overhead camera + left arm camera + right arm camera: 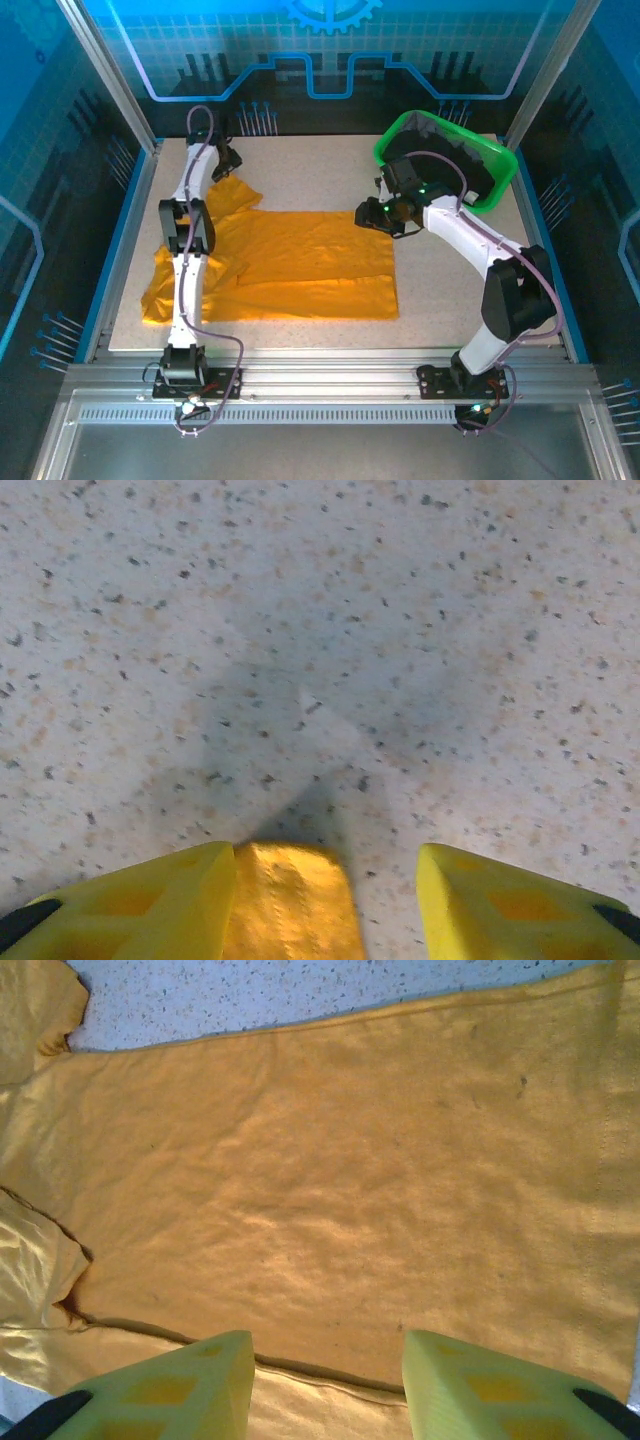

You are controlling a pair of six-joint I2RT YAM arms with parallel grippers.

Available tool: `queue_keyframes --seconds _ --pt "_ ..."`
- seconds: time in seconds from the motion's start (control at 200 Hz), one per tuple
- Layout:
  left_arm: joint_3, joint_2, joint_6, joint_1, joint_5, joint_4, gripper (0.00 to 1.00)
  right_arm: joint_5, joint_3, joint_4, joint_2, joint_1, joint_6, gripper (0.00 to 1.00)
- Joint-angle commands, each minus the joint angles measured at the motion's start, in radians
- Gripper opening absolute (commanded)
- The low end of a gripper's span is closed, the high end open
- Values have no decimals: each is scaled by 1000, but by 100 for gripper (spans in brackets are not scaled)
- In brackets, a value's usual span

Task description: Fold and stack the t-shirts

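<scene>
The orange-yellow t-shirt is lying spread across the left and middle of the table, its right edge running straight from far to near and its near edge lying parallel to the table's near edge, with a bare strip between them; its left end is bunching in folds close to the table's left edge; the left arm is reaching over that end, and the left gripper is sitting at the tip of the far sleeve; in the left wrist view its fingers are standing apart, a tip of orange cloth lying between them against one finger, with bare table showing beside the other; the right gripper is hovering at the shirt's far right corner, fingers apart above flat cloth and a folded edge, clamping nothing; open table is lying right of the shirt and along the far side; the green basket is sitting at the far right corner.
</scene>
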Motion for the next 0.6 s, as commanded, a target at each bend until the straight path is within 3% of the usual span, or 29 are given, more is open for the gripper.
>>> queue_keyframes --seconds 0.0,0.3,0.36,0.515,0.595 --pt "24 55 -32 -3 26 -207 51 -21 21 -1 -11 -18 -4 45" --pt "-29 68 -27 -9 59 -336 47 -36 3 14 -22 -29 -1 45" --pt "-31 69 -29 -10 74 -334 38 -39 -6 19 -26 -30 4 45" --pt "-30 39 -22 -14 68 -307 1 -15 -23 21 -26 -30 5 44" --pt "-31 -16 -15 -23 45 -276 0 77 -37 19 -15 -31 40 43"
